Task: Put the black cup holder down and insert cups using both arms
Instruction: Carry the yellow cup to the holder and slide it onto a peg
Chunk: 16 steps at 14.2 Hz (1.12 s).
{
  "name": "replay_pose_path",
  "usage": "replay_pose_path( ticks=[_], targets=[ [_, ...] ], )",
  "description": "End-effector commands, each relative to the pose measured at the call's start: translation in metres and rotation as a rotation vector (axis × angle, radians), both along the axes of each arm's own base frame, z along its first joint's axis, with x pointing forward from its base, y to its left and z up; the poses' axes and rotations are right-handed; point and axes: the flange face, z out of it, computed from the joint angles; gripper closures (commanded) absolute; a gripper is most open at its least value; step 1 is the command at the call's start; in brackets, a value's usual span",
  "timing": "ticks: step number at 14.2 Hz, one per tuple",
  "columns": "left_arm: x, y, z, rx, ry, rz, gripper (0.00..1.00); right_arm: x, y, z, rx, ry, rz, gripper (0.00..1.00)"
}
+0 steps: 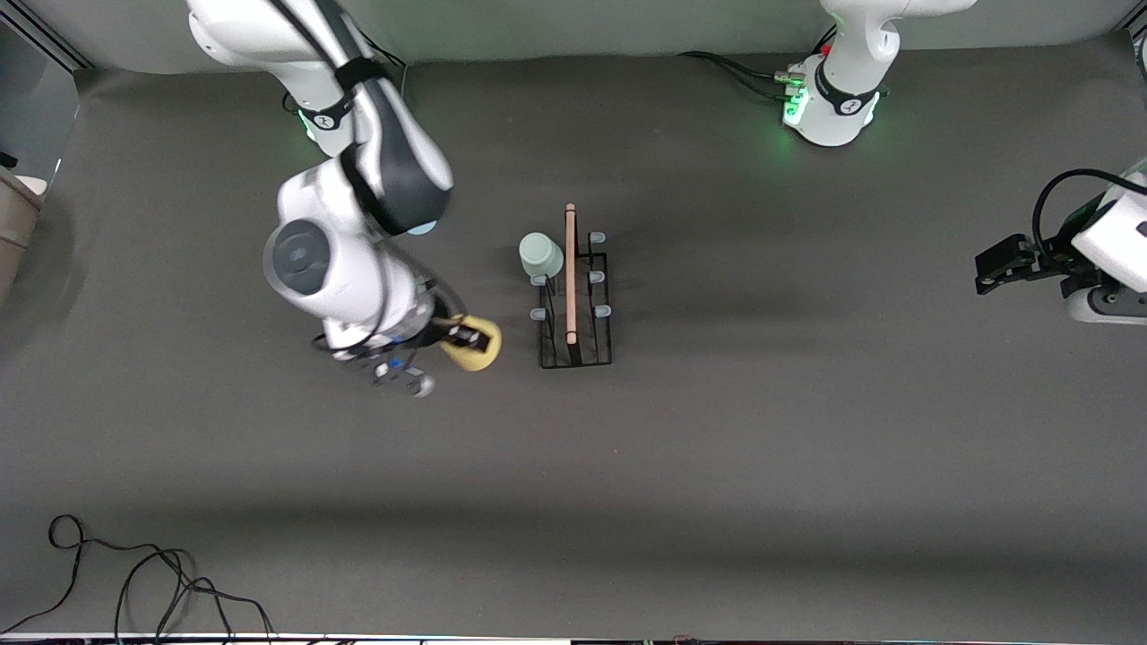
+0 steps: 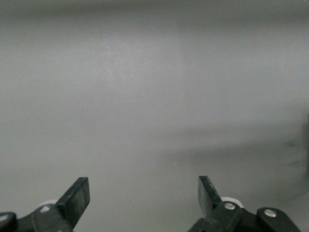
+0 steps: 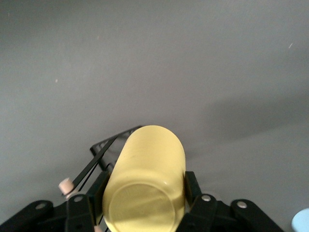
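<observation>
Black cup holder (image 1: pixel 574 300) at frame centre, pale grey-green cup (image 1: pixel 540 254) seated on an upper prong, right gripper (image 1: pixel 463 339) left of centre clenched around the yellow cup (image 1: pixel 477 346) above the table, left gripper (image 1: pixel 1002 266) released, waiting at right edge.

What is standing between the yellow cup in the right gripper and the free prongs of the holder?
Nothing visible. The right gripper holds the yellow cup beside the black cup holder, bare table between them. The grey-green cup sits on one prong farther from the front camera.
</observation>
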Motion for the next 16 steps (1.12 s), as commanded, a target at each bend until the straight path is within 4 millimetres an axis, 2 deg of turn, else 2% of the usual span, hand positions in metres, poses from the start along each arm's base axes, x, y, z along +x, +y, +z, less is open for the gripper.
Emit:
replay_pose_path(
  ticks=[1,4,7,15,16],
  targets=[
    [-0.002,-0.004,0.003,-0.025,-0.004,-0.001,0.0,-0.007,0.025,-0.003,0.006,-0.007,-0.064,1.0],
    [-0.006,-0.007,0.004,-0.028,0.011,-0.01,0.0,-0.02,0.045,-0.009,0.001,-0.006,-0.06,1.0],
    [-0.009,-0.007,0.009,-0.028,0.005,-0.01,0.0,-0.028,0.064,-0.022,-0.008,-0.019,-0.051,1.0],
    [-0.009,-0.013,0.003,0.028,0.015,-0.033,0.0,-0.038,0.086,-0.066,-0.041,-0.043,-0.026,1.0],
    [-0.008,-0.014,0.003,0.028,0.015,-0.032,0.0,-0.038,0.086,-0.069,-0.043,-0.045,-0.027,0.89]
  ],
)
